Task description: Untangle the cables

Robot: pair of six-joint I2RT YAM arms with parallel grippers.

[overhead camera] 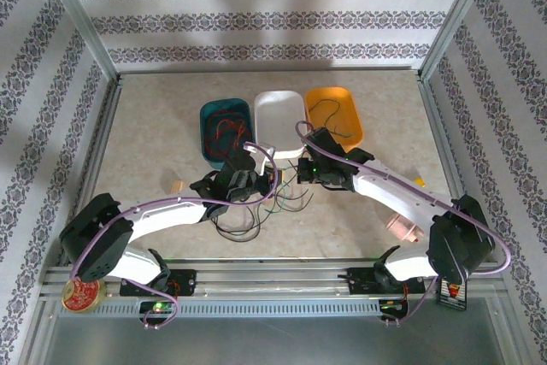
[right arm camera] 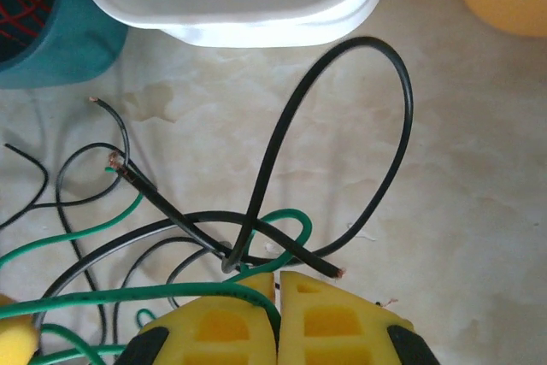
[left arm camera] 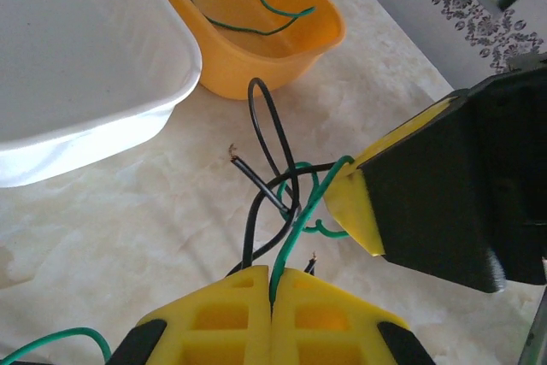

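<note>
Centrally, the cables [overhead camera: 267, 204] lie as a loose green and black tangle on the table [overhead camera: 154, 143], just in front of the white tray [overhead camera: 279, 102]. A green cable [left arm camera: 299, 220] runs taut between both grippers, crossing a looped black cable [right arm camera: 402, 108]. The left gripper [left arm camera: 272, 278] is clamped on that green cable, and the right gripper [right arm camera: 278, 279] pinches it too. Red strands [overhead camera: 224, 136] sit in the teal tray [overhead camera: 205, 126]; another green strand [left arm camera: 248, 27] lies in the orange tray [overhead camera: 355, 121].
</note>
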